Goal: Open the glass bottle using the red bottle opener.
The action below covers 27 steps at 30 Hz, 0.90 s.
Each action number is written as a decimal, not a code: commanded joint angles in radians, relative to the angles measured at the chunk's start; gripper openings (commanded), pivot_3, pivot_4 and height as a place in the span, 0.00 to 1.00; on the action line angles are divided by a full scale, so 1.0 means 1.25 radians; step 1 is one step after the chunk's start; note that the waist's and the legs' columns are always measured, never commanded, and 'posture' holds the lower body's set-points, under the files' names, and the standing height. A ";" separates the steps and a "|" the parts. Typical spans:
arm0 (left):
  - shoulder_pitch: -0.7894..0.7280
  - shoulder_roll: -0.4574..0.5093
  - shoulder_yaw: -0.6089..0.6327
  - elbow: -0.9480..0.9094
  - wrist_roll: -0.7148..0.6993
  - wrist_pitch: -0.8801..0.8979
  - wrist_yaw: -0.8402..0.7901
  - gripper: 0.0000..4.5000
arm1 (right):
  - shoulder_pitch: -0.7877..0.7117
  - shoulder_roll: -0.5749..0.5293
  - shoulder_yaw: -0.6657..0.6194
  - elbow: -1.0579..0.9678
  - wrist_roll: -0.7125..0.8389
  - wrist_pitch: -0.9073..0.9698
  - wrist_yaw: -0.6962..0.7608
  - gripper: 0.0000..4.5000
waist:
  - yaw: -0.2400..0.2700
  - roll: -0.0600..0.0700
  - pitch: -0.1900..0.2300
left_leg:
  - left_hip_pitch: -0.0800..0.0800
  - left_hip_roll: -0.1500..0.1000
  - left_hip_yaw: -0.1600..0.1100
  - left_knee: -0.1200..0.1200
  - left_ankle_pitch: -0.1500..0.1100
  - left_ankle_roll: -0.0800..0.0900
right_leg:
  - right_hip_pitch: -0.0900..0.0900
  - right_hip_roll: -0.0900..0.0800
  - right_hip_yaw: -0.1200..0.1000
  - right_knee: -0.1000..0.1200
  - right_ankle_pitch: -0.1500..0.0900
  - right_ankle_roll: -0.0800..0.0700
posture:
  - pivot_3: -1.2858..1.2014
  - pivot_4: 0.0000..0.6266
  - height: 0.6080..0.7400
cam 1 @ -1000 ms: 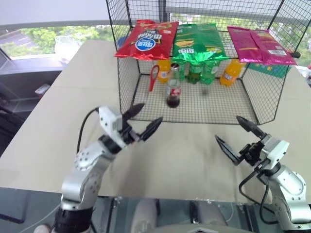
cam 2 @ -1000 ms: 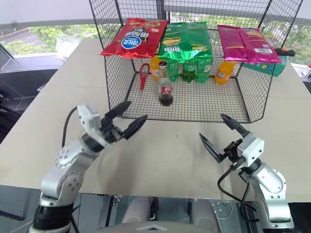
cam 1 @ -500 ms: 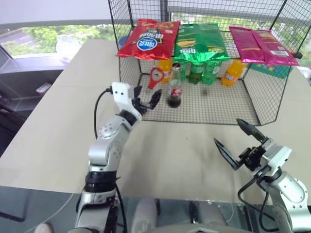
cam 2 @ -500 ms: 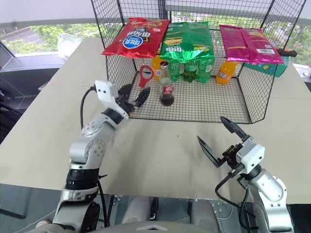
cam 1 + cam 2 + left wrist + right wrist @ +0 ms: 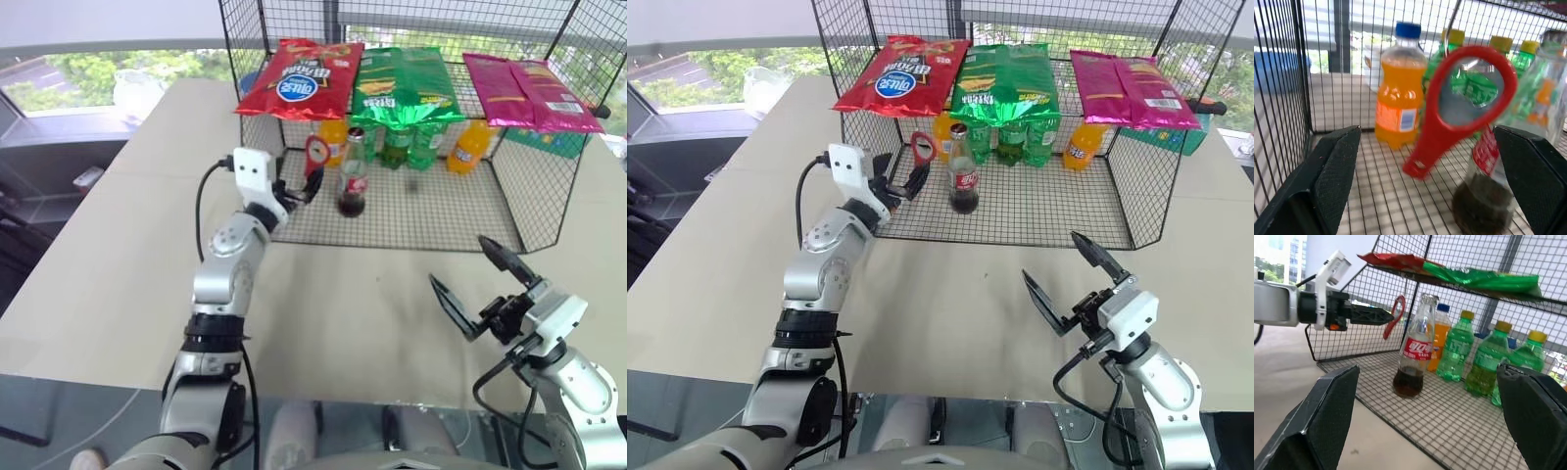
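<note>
The glass bottle [image 5: 351,177] with dark liquid and a red label stands on the mesh floor of the wire rack [image 5: 411,227], near its front left. Just left of it the red bottle opener [image 5: 314,154] stands tilted, ring up; I cannot tell whether it hangs or leans. My left gripper [image 5: 299,184] is stretched into the rack's left front, open, fingertips just short of the opener. In the left wrist view the opener [image 5: 1469,88] shows between the spread fingers [image 5: 1337,166]. My right gripper [image 5: 478,284] hovers open over the table, in front of the rack and empty.
Red [image 5: 297,80], green [image 5: 402,86] and pink [image 5: 527,90] snack bags lie on the rack's top. Orange soda bottles [image 5: 462,147] and green bottles [image 5: 409,145] stand at the back inside. Mesh walls close the rack's sides. The beige table [image 5: 353,294] spreads in front.
My left arm has stretched forward from over the table to the rack's left front, bringing its open fingers up to the opener. The right gripper has stayed nearly still.
</note>
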 commanded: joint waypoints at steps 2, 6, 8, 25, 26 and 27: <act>-0.032 0.009 0.000 0.016 0.024 -0.039 -0.018 0.99 | -0.010 0.000 0.002 -0.049 -0.002 0.017 -0.018 1.00 | 0.000 0.000 0.000 | 0.000 0.000 0.000 0.000 0.000 0.000 | 0.000 0.000 0.000 0.000 0.000 0.000 | 0.52 0.24 1.00; -0.046 0.009 -0.002 0.051 0.046 -0.065 -0.021 0.99 | -0.014 -0.002 0.001 -0.055 -0.001 0.029 -0.022 1.00 | 0.000 0.000 0.000 | 0.000 0.000 0.000 0.000 0.000 0.000 | 0.000 0.000 0.000 0.000 0.000 0.000 | 0.52 0.24 1.00; -0.057 0.008 -0.002 0.072 0.054 -0.079 -0.025 0.99 | -0.014 -0.005 -0.003 -0.056 0.001 0.032 -0.021 1.00 | 0.000 0.000 0.000 | 0.000 0.000 0.000 0.000 0.000 0.000 | 0.000 0.000 0.000 0.000 0.000 0.000 | 0.52 0.24 1.00; -0.064 0.037 0.005 0.110 0.034 -0.135 -0.164 0.00 | -0.003 -0.006 -0.005 -0.070 -0.002 0.044 -0.034 1.00 | -0.001 0.000 0.000 | 0.000 0.000 0.000 0.000 0.000 0.000 | 0.000 0.000 0.000 0.000 0.000 0.000 | 0.52 0.24 1.00; -0.061 0.041 0.007 0.105 0.028 -0.135 -0.177 0.00 | -0.005 -0.007 -0.005 -0.072 -0.001 0.048 -0.035 1.00 | -0.001 0.000 0.000 | 0.000 0.000 0.000 0.000 0.000 0.000 | 0.000 0.000 0.000 0.000 0.000 0.000 | 0.52 0.24 1.00; -0.059 0.044 0.008 0.102 0.024 -0.136 -0.186 0.00 | -0.007 -0.008 -0.006 -0.073 0.000 0.051 -0.036 1.00 | -0.001 0.000 0.000 | 0.000 0.000 0.000 0.000 0.000 0.000 | 0.000 0.000 0.000 0.000 0.000 0.000 | 0.52 0.24 1.00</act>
